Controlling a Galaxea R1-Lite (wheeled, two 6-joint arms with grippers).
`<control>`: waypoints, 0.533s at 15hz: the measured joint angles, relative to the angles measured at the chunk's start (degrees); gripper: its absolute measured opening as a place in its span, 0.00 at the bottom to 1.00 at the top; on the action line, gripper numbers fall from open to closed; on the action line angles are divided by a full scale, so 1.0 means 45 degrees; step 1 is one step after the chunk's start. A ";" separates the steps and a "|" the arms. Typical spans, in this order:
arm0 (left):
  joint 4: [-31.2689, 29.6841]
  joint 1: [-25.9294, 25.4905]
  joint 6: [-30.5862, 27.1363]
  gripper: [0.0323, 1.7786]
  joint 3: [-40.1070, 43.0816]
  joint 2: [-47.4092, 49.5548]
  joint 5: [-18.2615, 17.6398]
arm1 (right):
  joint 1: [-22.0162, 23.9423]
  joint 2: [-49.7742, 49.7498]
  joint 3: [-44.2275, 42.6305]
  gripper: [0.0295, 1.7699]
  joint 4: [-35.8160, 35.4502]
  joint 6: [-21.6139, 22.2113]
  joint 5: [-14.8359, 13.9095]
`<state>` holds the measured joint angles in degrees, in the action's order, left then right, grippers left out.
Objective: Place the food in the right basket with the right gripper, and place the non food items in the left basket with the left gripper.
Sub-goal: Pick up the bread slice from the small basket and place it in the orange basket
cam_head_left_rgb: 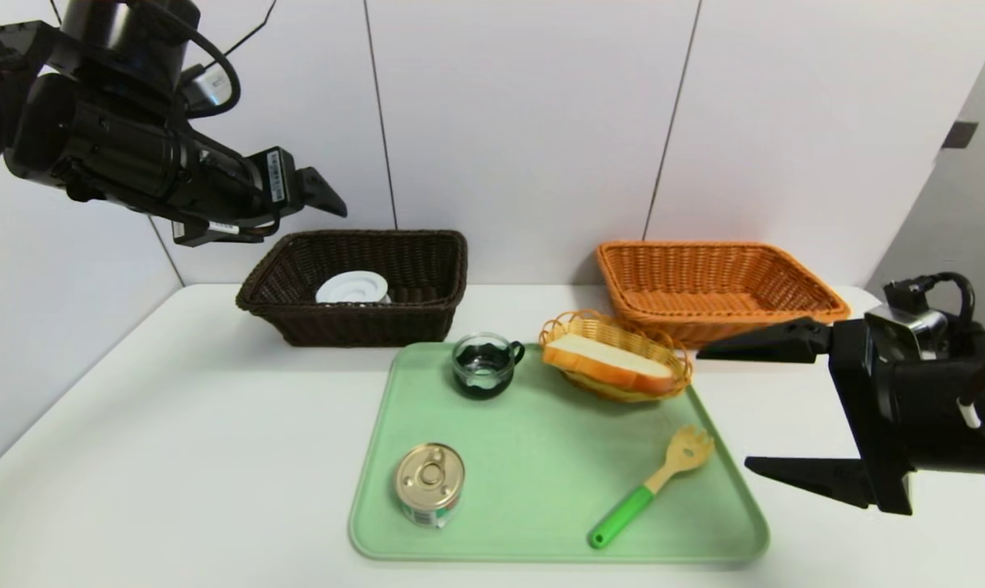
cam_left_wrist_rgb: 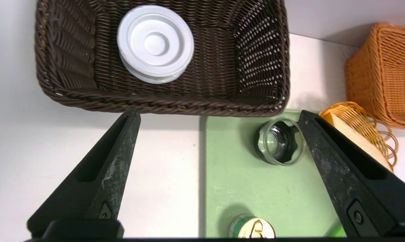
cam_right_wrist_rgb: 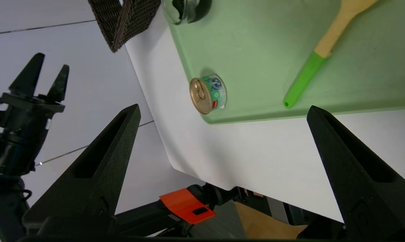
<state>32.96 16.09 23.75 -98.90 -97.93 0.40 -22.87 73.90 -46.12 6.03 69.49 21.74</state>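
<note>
White reel point(cam_left_wrist_rgb: 155, 43) beyond open left pincer point(cam_left_wrist_rgb: 219, 116)

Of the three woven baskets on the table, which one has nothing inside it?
The large orange basket is bare inside. The dark brown basket holds a white reel, and the small yellow basket holds a bread slice.

White reel point(cam_head_left_rgb: 352, 287) inside dark brown basket point(cam_head_left_rgb: 296, 322); bread point(cam_head_left_rgb: 607, 363), can point(cam_head_left_rgb: 429, 483) on green tray point(cam_head_left_rgb: 533, 498).

I saw woven wicker on the dark brown basket point(cam_head_left_rgb: 354, 286) and the orange basket point(cam_head_left_rgb: 717, 286), smooth ribbed plastic on the white reel point(cam_head_left_rgb: 352, 288), shiny gold metal atop the tin can point(cam_head_left_rgb: 429, 483), clear glass cup point(cam_head_left_rgb: 484, 365), matt green tray point(cam_head_left_rgb: 541, 457).
</note>
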 joint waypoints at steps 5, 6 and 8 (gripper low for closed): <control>-0.0019 0.0190 0.0022 0.94 0.0498 0.0490 0.0000 | -0.0100 -0.0098 0.2956 0.97 -0.5369 0.1214 -0.0070; 0.0000 0.0200 0.0033 0.95 0.0572 0.0550 0.0000 | -0.0098 -0.0057 0.3107 0.97 -0.5952 0.2034 -0.0084; -0.0024 0.0271 0.0033 0.95 0.0729 0.0666 0.0008 | -0.0100 0.0157 0.3305 0.97 -0.7176 0.3638 -0.0298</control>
<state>32.85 17.31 23.89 -95.62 -94.93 0.44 -23.32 74.61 -31.24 -26.26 85.86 20.39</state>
